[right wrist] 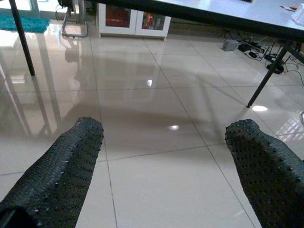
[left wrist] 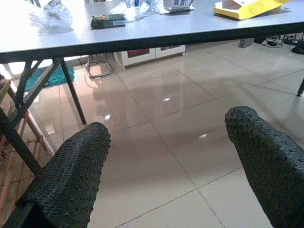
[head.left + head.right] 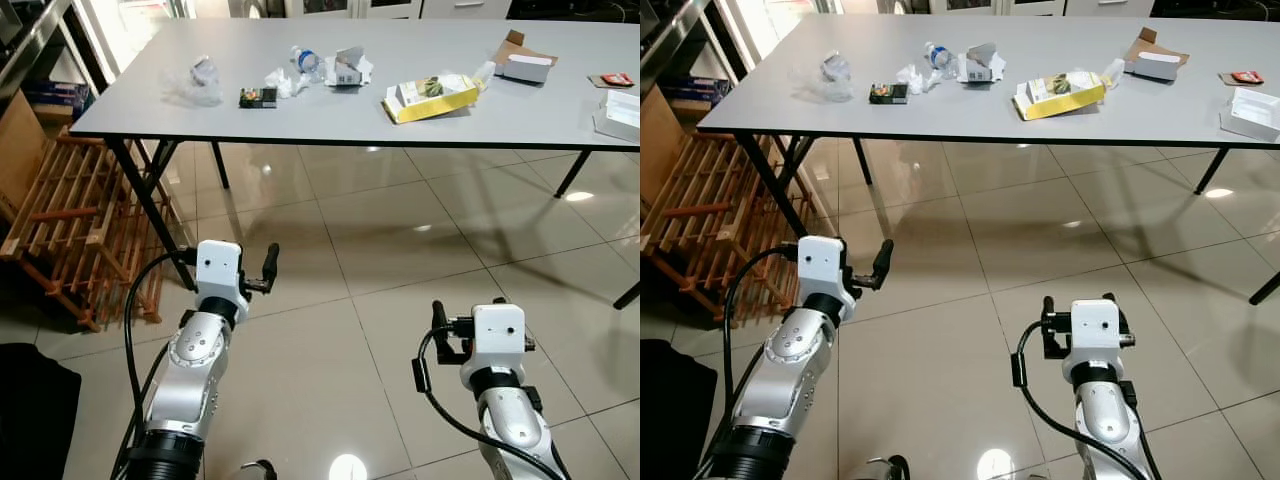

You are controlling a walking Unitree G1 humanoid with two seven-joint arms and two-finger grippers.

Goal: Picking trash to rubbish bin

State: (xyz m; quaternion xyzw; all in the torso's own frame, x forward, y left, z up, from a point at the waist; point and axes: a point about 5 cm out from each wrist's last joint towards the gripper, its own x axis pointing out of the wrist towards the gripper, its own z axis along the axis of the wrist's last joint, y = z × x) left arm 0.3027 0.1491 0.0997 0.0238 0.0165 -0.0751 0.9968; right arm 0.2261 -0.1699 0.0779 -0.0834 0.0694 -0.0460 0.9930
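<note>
Nearest the robot, both arms are raised over the glossy tiled floor, short of the grey table. The left gripper has its two black studded fingers spread wide apart, holding and touching nothing, with bare tiles between them; the right gripper is likewise spread wide and empty above the floor. Between the grippers and the table lies only reflective tile, and the table's black legs stand at its near left corner. Left of that corner a wooden slatted rack leans close beside the legs. The trash sits on the table, well apart from both grippers. Toward the table's left end is a crumpled clear plastic wrapper, then a small dark packet, crumpled white paper, a plastic bottle with a blue cap band and a small torn carton. Nearer the table's middle lies an open yellow box on its side; what is inside it cannot be made out. Toward the table's right end are an open brown cardboard box with a white item in it, a small red packet, and a white box at the edge.
</note>
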